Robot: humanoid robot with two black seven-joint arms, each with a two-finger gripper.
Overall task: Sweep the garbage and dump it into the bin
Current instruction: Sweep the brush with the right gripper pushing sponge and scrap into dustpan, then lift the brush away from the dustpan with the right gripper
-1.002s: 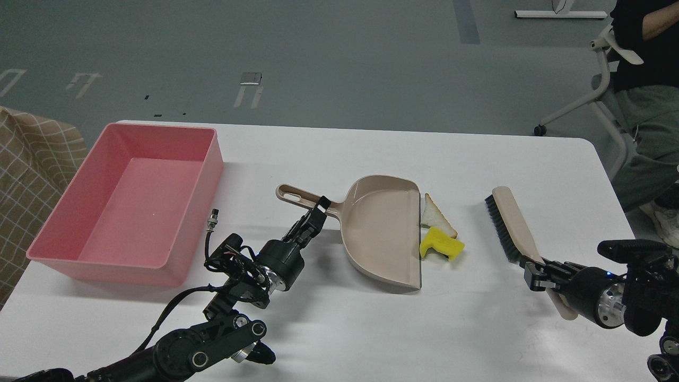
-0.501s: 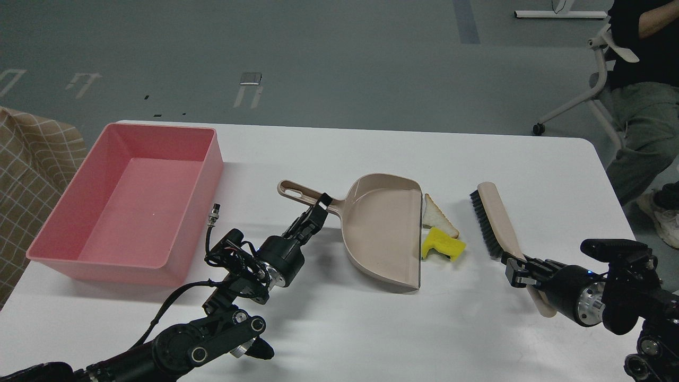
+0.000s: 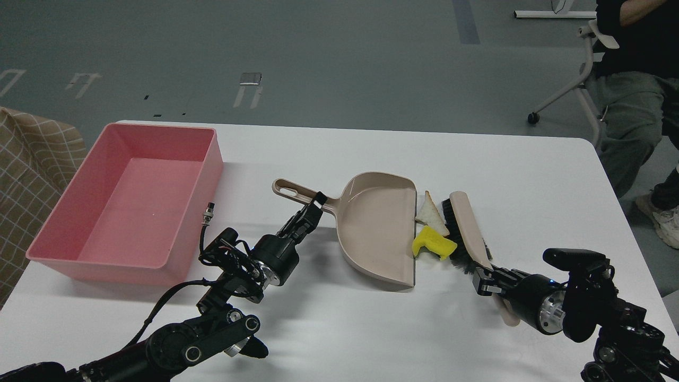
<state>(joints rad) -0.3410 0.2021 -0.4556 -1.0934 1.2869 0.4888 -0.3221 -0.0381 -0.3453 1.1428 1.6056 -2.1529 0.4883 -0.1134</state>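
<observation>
A white bread half-slice (image 3: 430, 213) and a yellow sponge piece (image 3: 432, 243) lie on the white table between the open edge of a beige dustpan (image 3: 376, 228) and a beige brush (image 3: 467, 229) with black bristles. The bristles touch both scraps. My left gripper (image 3: 314, 207) is shut on the dustpan's handle. My right gripper (image 3: 485, 278) is shut on the brush's handle end. The pink bin (image 3: 127, 199) stands at the table's left and holds nothing.
A person sits on a wheeled chair (image 3: 578, 79) beyond the table's right far corner. A checked cloth (image 3: 26, 164) lies left of the bin. The table's front edge is close to both arms.
My right gripper moved the brush left until its bristles reached the two scraps, pushing them slightly towards the dustpan. The dustpan shifted a little left. The seated person moved.
</observation>
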